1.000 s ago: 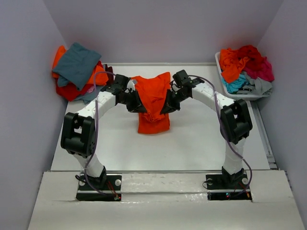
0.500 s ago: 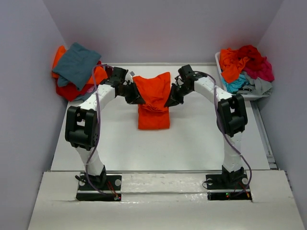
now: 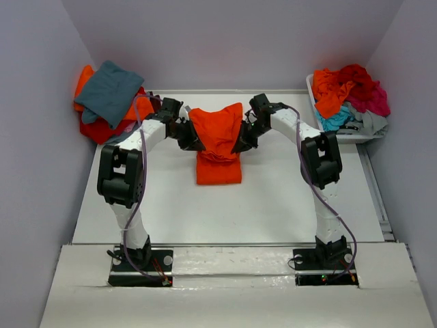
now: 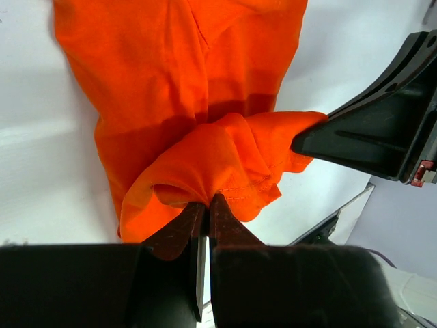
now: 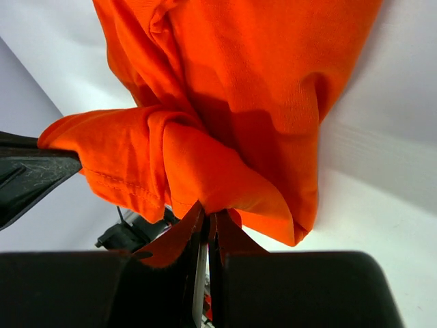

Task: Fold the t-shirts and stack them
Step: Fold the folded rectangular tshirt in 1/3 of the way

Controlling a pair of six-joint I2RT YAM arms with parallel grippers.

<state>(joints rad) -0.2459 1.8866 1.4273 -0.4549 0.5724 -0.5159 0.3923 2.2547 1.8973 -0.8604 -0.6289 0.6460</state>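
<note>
Two arms now reach farther toward the far edge of the table (image 3: 287,198) than a second ago. From above, the left gripper (image 3: 189,134) and right gripper (image 3: 243,139) have carried the pinched sides of the orange t-shirt (image 3: 218,147) up and back, while its lower part lies on the middle of the table. We judge this a fold under way, not yet laid down.

We count one shirt in hand, one folded pile (image 3: 109,92) at the far left corner, and one white bin (image 3: 312,92) by the far right corner holding a loose heap (image 3: 351,89) — the shirts in each are too tangled to count.

At the left wrist, the fingers are clamped on a bunched orange edge, with the other gripper just beside.

At the right wrist it is the same — fingers pressed together on orange cloth.
</note>
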